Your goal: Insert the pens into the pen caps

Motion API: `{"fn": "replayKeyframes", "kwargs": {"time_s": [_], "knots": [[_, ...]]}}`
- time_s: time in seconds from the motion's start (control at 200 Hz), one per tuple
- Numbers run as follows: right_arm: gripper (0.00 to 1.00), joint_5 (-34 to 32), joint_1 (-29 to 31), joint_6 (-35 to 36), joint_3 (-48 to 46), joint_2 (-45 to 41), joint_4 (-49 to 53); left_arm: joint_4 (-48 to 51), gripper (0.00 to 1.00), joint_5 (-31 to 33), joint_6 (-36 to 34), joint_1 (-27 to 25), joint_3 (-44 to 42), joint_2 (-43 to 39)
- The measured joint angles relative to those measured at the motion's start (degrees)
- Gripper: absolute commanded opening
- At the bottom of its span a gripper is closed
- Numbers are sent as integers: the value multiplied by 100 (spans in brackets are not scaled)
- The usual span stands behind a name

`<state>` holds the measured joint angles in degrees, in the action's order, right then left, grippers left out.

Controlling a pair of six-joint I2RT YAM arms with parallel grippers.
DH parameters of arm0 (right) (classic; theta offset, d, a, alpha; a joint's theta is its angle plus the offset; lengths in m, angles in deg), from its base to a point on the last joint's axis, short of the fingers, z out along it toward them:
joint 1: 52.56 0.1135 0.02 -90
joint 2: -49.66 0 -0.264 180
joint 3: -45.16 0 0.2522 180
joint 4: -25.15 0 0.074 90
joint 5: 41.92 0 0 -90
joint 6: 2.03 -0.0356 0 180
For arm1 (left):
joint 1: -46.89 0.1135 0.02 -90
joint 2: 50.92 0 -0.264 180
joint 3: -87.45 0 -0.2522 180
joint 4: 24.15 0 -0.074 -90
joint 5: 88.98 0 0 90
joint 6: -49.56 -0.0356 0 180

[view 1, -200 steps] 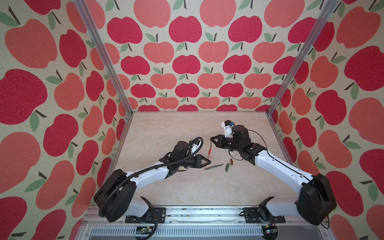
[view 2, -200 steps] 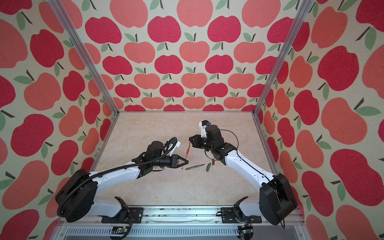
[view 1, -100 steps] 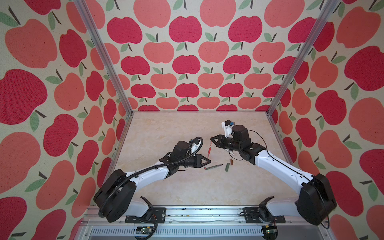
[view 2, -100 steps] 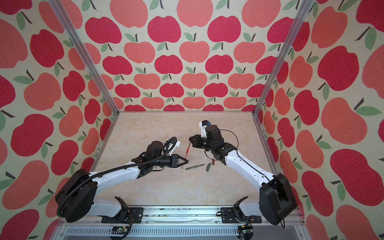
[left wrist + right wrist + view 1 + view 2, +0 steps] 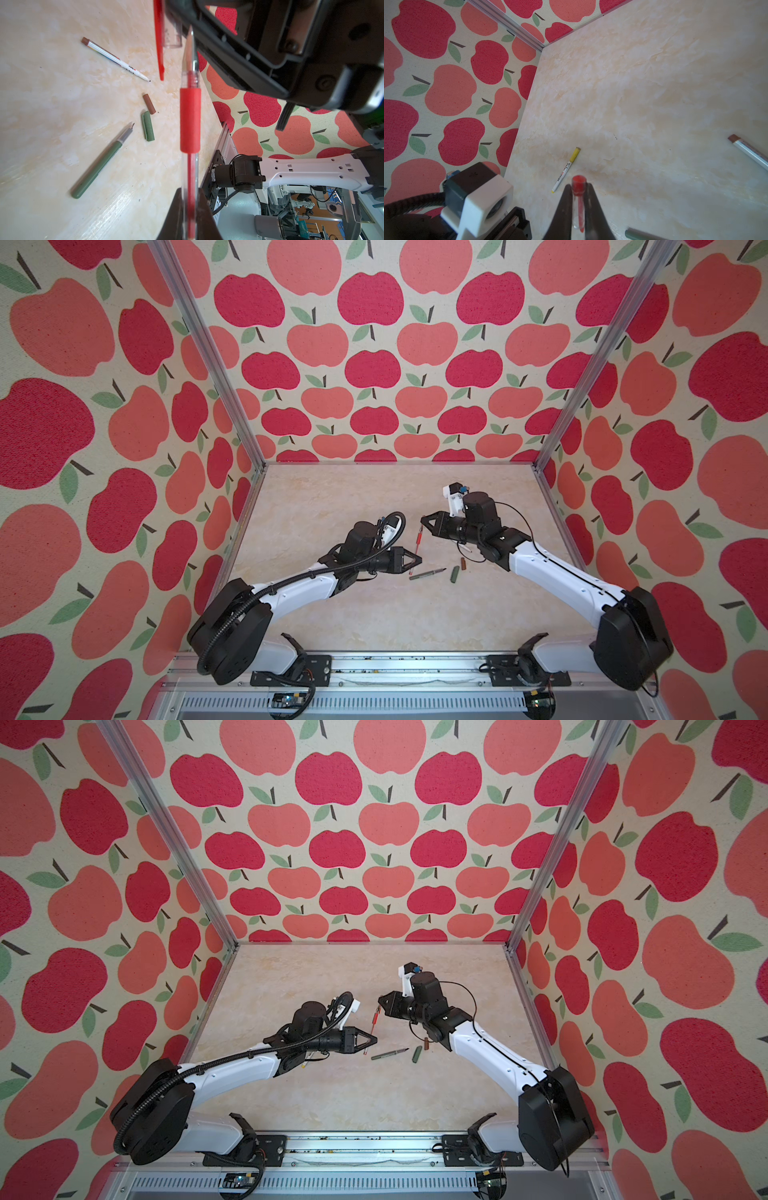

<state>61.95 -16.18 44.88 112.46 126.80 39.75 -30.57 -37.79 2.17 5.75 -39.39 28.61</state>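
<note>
Left wrist view: left gripper (image 5: 189,191) pinching red pen (image 5: 190,120), right gripper (image 5: 578,187) pinching red cap (image 5: 578,182), both raised right of green cap (image 5: 148,126), tip at cap mouth, apparently not in yet. Done: yellow pen (image 5: 565,170), capped, well apart from green cap. Left: green pen (image 5: 101,160) just beside it, white pen (image 5: 116,60) beyond it, brown cap (image 5: 149,104) just beside it.
</note>
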Motion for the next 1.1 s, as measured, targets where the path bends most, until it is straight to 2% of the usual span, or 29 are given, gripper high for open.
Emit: {"fn": "replayKeyframes", "kwargs": {"time_s": [1.101], "knots": [[13,-131,-68,-4,138,-66,2,9,0,-2,-4,-74,2,76]]}}
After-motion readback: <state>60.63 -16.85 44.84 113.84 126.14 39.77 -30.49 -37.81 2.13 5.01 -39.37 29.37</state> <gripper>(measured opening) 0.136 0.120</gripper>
